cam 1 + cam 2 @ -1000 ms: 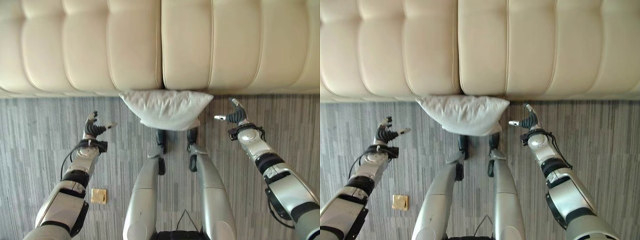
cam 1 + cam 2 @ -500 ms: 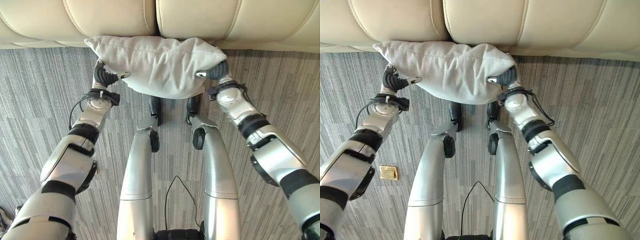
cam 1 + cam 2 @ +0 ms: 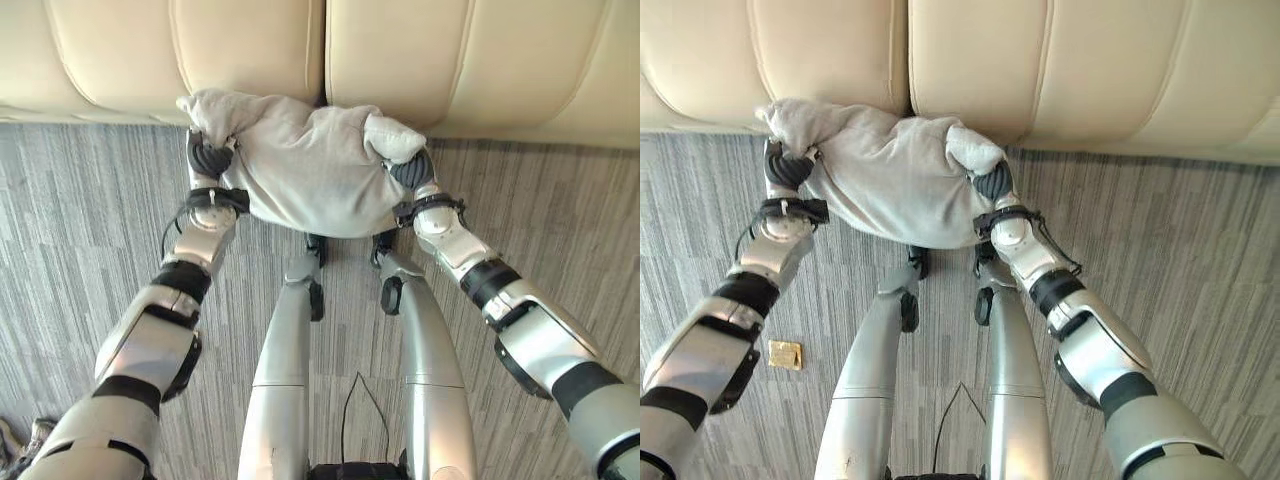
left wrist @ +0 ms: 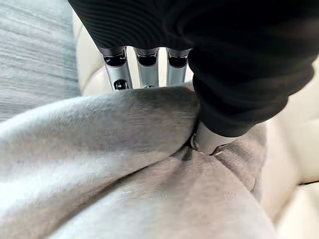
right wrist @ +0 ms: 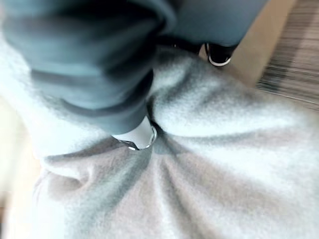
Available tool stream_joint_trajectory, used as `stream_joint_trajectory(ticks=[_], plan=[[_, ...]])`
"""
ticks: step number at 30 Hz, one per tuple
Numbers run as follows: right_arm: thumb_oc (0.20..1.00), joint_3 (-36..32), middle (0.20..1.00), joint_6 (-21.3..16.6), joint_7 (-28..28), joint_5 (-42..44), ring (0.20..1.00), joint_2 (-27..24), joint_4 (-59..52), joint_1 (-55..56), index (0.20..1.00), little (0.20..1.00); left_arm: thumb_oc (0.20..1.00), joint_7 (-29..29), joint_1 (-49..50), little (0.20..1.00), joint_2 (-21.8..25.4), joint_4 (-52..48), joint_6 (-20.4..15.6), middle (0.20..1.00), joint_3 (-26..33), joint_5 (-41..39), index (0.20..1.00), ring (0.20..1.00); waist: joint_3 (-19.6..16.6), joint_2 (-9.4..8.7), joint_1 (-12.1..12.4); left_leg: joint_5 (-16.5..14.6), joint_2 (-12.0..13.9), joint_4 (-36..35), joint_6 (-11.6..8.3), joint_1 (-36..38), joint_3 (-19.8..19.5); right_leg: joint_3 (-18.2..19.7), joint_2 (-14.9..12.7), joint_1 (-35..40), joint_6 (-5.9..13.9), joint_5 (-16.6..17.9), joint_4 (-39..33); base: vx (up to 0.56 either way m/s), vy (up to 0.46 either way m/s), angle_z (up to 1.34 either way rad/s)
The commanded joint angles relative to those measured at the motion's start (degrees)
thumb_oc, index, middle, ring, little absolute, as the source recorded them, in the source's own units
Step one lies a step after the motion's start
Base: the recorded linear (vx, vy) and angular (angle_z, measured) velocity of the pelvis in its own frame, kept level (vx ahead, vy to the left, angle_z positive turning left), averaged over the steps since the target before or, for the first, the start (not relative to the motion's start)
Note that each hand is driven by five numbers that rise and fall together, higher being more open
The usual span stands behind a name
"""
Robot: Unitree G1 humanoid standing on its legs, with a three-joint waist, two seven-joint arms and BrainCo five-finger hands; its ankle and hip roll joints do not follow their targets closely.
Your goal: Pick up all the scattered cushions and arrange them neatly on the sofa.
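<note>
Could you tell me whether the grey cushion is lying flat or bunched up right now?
Bunched up: the cushion is pinched at both ends by the left hand and right hand, its corners crumpled.

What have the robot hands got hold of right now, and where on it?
Both grip the grey cushion: the left robot hand pinches its left end, the right robot hand its right end, the fabric bunched at each.

Cushion (image 3: 310, 175) is sitting at upper centre of the head views, its top edge lying against the front of the sofa (image 3: 450, 60), which is spanning the whole upper frame. Left hand (image 3: 208, 158) is gripping the cushion's left end and right hand (image 3: 412, 172) its right end, fabric bunching over both. Carpeted floor (image 3: 80, 230) is filling the frame below, with a small square tile (image 3: 785, 354) lying at lower left.
</note>
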Motion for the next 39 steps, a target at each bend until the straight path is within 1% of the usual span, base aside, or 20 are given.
stream_joint_trajectory(ticks=[1,3,5,7,8,9,12,13,16,18,23,28,29,31,32,33,35,37,38,39], plan=[[0.2,-3.24,0.2,-7.85,2.67,-3.83,0.2,4.93,-11.27,0.38,0.2,0.2,0.2,1.7,0.75,0.2,-2.22,-10.76,-8.24,0.2,3.36,5.85,0.2,0.2,-2.9,-0.27,0.15,-5.71,1.12,-0.72,-2.35,4.07,-2.92,4.82,-1.28,5.55,7.78,-2.78,-3.78,-0.06,0.043,0.03],[0.2,-5.66,0.2,-7.93,5.03,-5.79,0.2,3.9,-20.4,10.32,0.2,0.2,0.2,1.17,11.29,0.2,-4.96,-19.95,-7.48,0.2,5.18,10.46,0.2,0.2,-3.2,-1.31,-0.06,-5.36,1.1,-6.65,-2.5,15.1,-2.81,3.84,-1.58,15.97,8.64,-0.73,-10.22,0.02,0.054,-0.07],[0.2,-6.09,0.2,-7.65,5.4,-6.73,0.2,3.56,-22.67,12.94,0.2,0.2,0.2,0.81,14.17,0.2,-5.87,-22.36,-7.3,0.2,5.78,10.98,0.2,0.2,-3.22,-1.55,-0.1,-5.35,1.12,-8.09,-2.52,18.25,-2.6,3.5,-1.66,19.07,8.88,-0.35,-12.0,0.07,0.011,-0.19],[0.2,-6.83,0.2,-7.03,6.19,-9.04,0.2,3.39,-26.85,18.41,0.2,0.2,0.2,-0.15,19.7,0.2,-7.35,-26.03,-7.25,0.2,6.18,11.76,0.2,0.2,-3.7,-2.05,-0.36,-5.35,1.32,-11.04,-2.47,24.41,-2.29,2.9,-1.76,25.24,9.27,0.4,-15.55,0.19,0.005,-0.15],[0.2,-7.6,0.2,-6.77,6.83,-10.07,0.2,3.73,-30.06,23.09,0.2,0.2,0.2,-1.07,24.47,0.2,-8.1,-29.66,-7.12,0.2,5.98,12.59,0.2,0.2,-4.29,-2.52,-0.42,-5.39,1.61,-13.34,-2.36,30.22,-1.77,2.55,-1.8,31.17,9.52,0.9,-18.74,0.19,0.009,-0.05],[0.2,-7.59,0.2,-6.72,6.82,-10.09,0.2,3.72,-30.17,23.23,0.2,0.2,0.2,-1.07,24.61,0.2,-8.11,-29.76,-7.07,0.2,5.97,12.61,0.2,0.2,-4.12,-2.53,-0.37,-5.35,1.62,-13.53,-2.36,30.61,-1.74,2.56,-1.78,31.53,9.52,0.95,-18.9,0.19,0.006,-0.07],[0.2,-8.17,0.2,-6.73,8.4,-10.91,0.2,3.69,-34.68,29.41,0.2,0.2,0.2,-2.72,31.07,0.2,-8.89,-33.56,-7.34,0.2,5.13,13.05,0.2,0.2,-6.04,-3.34,-0.48,-5.39,1.88,-16.98,-2.1,38.44,-0.82,2.61,-1.24,39.35,9.98,1.37,-22.62,0.22,0.017,-0.21],[0.2,-8.01,0.2,-6.26,9.14,-11.33,0.2,3.15,-35.61,32.27,0.2,0.2,0.2,-3.99,34.01,0.2,-9.12,-34.97,-7.17,0.2,4.02,12.79,0.2,0.2,-7.73,-3.65,-0.62,-5.54,2.25,-19.01,-2.0,43.08,-0.14,2.92,-0.92,44.07,10.21,1.35,-25.01,0.19,0.031,-0.2],[0.2,-8.17,0.2,-5.93,9.46,-11.29,0.2,2.73,-36.15,33.65,0.2,0.2,0.2,-4.59,35.29,0.2,-8.88,-35.32,-7.01,0.2,3.55,12.72,0.2,0.2,-8.78,-3.85,-0.79,-5.27,2.38,-19.97,-1.94,44.74,0.09,2.98,-0.86,45.85,10.27,1.53,-26.04,0.15,0.019,-0.18],[0.2,-8.8,0.2,-5.28,9.72,-11.17,0.2,1.52,-37.28,37.09,0.2,0.2,0.2,-5.47,37.2,0.2,-8.67,-35.7,-6.33,0.2,2.07,12.45,0.2,0.2,-12.26,-3.85,-1.4,-5.77,2.09,-22.28,-1.63,50.61,1.27,3.31,-0.15,51.45,10.58,1.32,-28.5,0.26,0.06,-0.14],[0.2,-9.45,0.2,-5.41,9.7,-12.22,0.2,0.02,-41.75,39.0,0.2,0.2,0.2,-6.1,39.21,0.2,-7.25,-39.02,-5.86,0.2,1.33,14.1,0.2,0.2,-14.22,-3.87,-1.54,-6.6,2.04,-23.5,-1.51,55.08,2.26,3.46,-0.25,55.7,10.67,0.69,-29.85,0.18,0.045,-0.14],[0.2,-8.1,0.2,-6.09,9.86,-10.9,0.2,0.5,-45.61,37.81,0.2,0.2,0.2,-5.45,41.0,0.2,-5.56,-43.37,-6.11,0.2,1.3,14.82,0.2,0.2,-14.13,-4.26,-0.88,-8.4,1.81,-22.37,-0.71,57.02,3.1,4.79,-0.41,57.67,11.4,0.84,-29.51,0.12,0.075,-0.1],[0.2,-7.13,0.2,-6.15,10.42,-10.94,0.2,0.67,-45.89,36.73,0.2,0.2,0.2,-5.81,41.81,0.2,-4.69,-44.41,-6.22,0.2,1.59,15.44,0.2,0.2,-14.31,-4.56,-0.27,-9.14,1.82,-21.86,-0.22,56.92,3.46,5.69,-0.25,57.1,12.23,1.49,-28.88,0.06,0.077,-0.22],[0.2,-6.8,0.2,-6.11,10.74,-11.03,0.2,0.78,-46.11,36.29,0.2,0.2,0.2,-5.98,42.31,0.2,-4.48,-44.69,-6.11,0.2,1.74,15.55,0.2,0.2,-14.3,-4.6,0.1,-9.61,1.77,-21.64,0.11,57.02,3.65,5.98,-0.28,56.63,12.8,1.82,-28.21,0.06,0.097,-0.37],[0.2,-6.43,0.2,-5.7,11.17,-11.85,0.2,0.57,-46.28,35.18,0.2,0.2,0.2,-6.51,42.94,0.2,-3.81,-45.51,-6.08,0.2,2.19,15.36,0.2,0.2,-13.73,-4.69,0.54,-10.27,1.49,-21.11,0.92,57.2,3.85,6.16,-0.56,55.08,14.71,4.06,-23.8,0.05,0.106,-0.51],[0.2,-6.42,0.2,-5.68,11.16,-11.87,0.2,0.59,-46.27,35.13,0.2,0.2,0.2,-6.53,42.94,0.2,-3.79,-45.54,-6.07,0.2,2.23,15.34,0.2,0.2,-13.71,-4.74,0.6,-10.32,1.46,-21.02,0.97,57.14,3.95,6.28,-0.58,54.91,14.75,3.98,-23.56,0.03,0.103,-0.52],[0.2,-6.07,0.2,-5.55,11.09,-12.05,0.2,0.85,-46.27,33.74,0.2,0.2,0.2,-6.26,42.49,0.2,-3.51,-45.36,-6.08,0.2,2.39,15.32,0.2,0.2,-12.77,-4.46,0.85,-10.71,1.55,-20.42,1.61,57.14,3.99,6.0,-0.49,51.96,15.94,5.28,-18.57,0.03,0.085,-0.31],[0.2,-6.28,0.2,-5.55,10.82,-12.2,0.2,1.01,-46.45,32.98,0.2,0.2,0.2,-6.18,41.81,0.2,-3.95,-44.93,-6.0,0.2,2.28,15.54,0.2,0.2,-11.72,-4.29,0.62,-11.3,1.25,-20.41,1.78,57.84,3.51,5.41,0.36,48.84,15.26,4.04,-17.34,0.1,0.059,-0.22],[0.2,-6.06,0.2,-5.5,10.57,-12.21,0.2,1.11,-46.39,31.63,0.2,0.2,0.2,-5.72,41.57,0.2,-3.95,-45.44,-6.08,0.2,3.27,15.72,0.2,0.2,-11.05,-4.35,0.7,-12.23,0.65,-20.83,1.84,58.63,3.45,2.54,-0.67,46.66,14.2,3.75,-20.31,0.11,0.008,-0.14],[0.2,-6.03,0.2,-5.5,10.56,-12.21,0.2,1.11,-46.36,31.59,0.2,0.2,0.2,-5.73,41.59,0.2,-3.95,-45.48,-6.06,0.2,3.31,15.72,0.2,0.2,-11.06,-4.27,0.55,-12.25,0.71,-20.87,1.82,58.64,3.31,2.37,-0.64,46.75,14.17,3.74,-20.4,0.15,-0.026,-0.02]])
